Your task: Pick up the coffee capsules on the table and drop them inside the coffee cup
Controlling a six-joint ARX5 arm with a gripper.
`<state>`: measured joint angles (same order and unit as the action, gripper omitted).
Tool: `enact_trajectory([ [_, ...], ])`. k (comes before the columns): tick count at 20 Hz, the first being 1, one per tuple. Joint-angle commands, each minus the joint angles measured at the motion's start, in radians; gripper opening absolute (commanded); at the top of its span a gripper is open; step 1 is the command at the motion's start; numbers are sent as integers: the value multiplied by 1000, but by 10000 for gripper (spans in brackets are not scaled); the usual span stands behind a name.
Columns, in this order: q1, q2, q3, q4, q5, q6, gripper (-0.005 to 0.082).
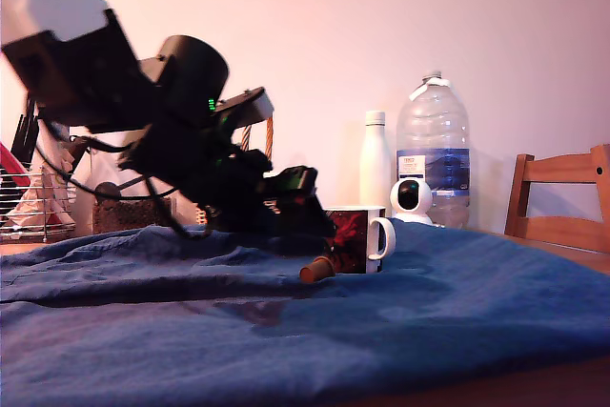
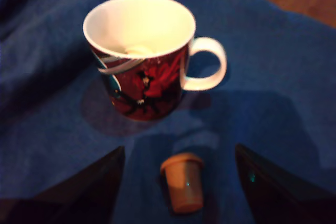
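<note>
arm angled low, tool (image 2: 178, 182) jaws wide apart, empty

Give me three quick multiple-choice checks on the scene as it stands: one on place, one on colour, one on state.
1. Where is the orange-brown capsule?
A. Inside the mug
B. On the blue cloth between the pincer's fingers, near the mug
C. Next to the white bottle

2. What colour is the mug's handle?
A. White
B. Black
C. Blue

3. How does the pincer stand?
A. Shut on the capsule
B. Shut on the mug's handle
C. Open, holding nothing

Key: 1 B, the capsule lies on its side on the cloth, apart from the mug. 2 A, the handle shows white in both views. 3 C, the pincer has its fingers spread wide of the capsule, touching nothing.
</note>
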<state>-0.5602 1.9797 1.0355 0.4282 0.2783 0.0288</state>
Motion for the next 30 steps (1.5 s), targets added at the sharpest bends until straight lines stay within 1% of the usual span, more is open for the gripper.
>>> enact_trajectory([
  [1,1,44,13,-20,1,-3,608],
  [9,1,110,87,-123,2,-7,606],
  [12,-1,115,93,-123,-2,-5,593],
  [14,-1,115,95,-123,-14,-5,504],
  [17,-1,115,96,-147,-22,-2,280],
  [18,-1,115,96,-151,-22,-2,237],
  [20,-1,115,97,-151,-22,-2,213],
  [25,-1,114,99,-136,-18,-2,213],
  [26,-1,113,104,-137,2,0,213],
  [27,-1,113,110,-137,35,23,213],
  [29,-1,100,117,-136,101,26,213],
  [30,-1,90,117,-137,138,61,212],
])
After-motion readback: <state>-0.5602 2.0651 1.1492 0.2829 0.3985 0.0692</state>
